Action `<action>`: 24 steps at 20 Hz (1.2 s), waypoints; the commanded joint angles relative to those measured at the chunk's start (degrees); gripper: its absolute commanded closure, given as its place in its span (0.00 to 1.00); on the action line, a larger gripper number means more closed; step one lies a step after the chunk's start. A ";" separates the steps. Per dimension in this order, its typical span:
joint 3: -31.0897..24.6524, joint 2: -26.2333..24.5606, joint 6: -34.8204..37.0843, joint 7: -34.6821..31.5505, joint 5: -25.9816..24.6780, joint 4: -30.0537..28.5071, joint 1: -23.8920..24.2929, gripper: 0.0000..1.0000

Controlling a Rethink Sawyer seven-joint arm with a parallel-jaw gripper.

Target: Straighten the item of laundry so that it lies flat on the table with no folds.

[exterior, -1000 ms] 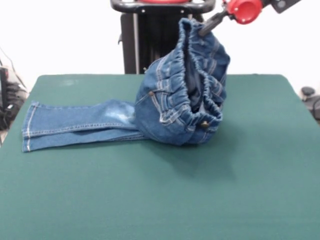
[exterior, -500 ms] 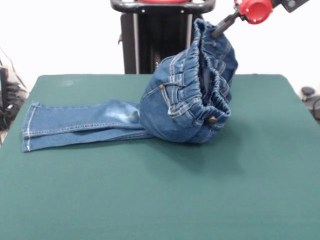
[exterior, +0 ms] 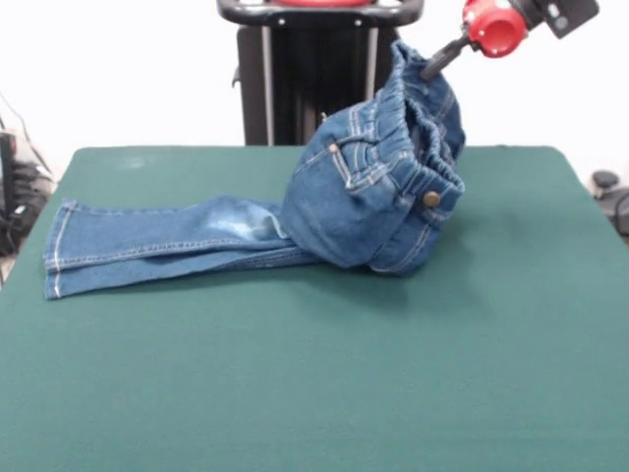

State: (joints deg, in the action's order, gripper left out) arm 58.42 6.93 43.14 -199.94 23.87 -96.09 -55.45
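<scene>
Now the jeans (exterior: 364,197) are held up by the elastic waistband, which is pinched in the gripper (exterior: 432,67) with its jaws closed on the fabric at the far right, presumably so the bunched seat can be drawn out flat. The legs are left trailing leftward across the green worktop (exterior: 314,393), one stacked on the other. No containers are seen.

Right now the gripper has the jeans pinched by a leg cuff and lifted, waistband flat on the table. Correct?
No. In the front view the gripper holds the jeans by the elastic waistband, lifted; the leg cuffs lie flat on the table.
</scene>
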 commanded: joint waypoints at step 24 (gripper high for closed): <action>-13.91 -5.22 -4.45 -24.66 23.59 -12.52 -12.25 1.00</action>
State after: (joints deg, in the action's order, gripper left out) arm 55.02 2.32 37.84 -203.24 41.35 -108.76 -66.23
